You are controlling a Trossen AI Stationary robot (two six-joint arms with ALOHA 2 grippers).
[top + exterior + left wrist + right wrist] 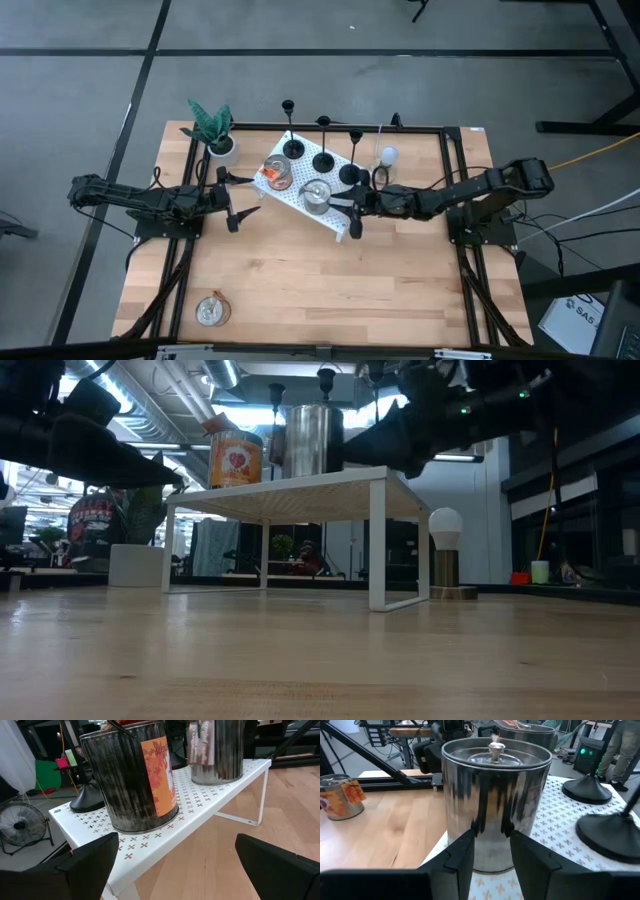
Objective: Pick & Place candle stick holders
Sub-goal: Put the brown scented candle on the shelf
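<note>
The pale wooden table (330, 290) carries a white perforated metal shelf (310, 192), and on its far edge 3 matte black candle stick holders (322, 157) stand untouched, so the pick seems not yet begun. The right hand (352, 213), fingers nearly together, faces a lidded steel canister (491, 800) beside them; next it must spread and reach past. The left hand (238, 199), spread, waits at the shelf's opposite end near an orange-labelled tin (135, 775).

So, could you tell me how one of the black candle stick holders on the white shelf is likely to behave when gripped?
The candle stick holder probably stays stiff, being metal-looking. Its thin stem offers little grip, so it may slip or swing. The wide round base suggests it stands steadily but feels bottom-heavy.
</note>
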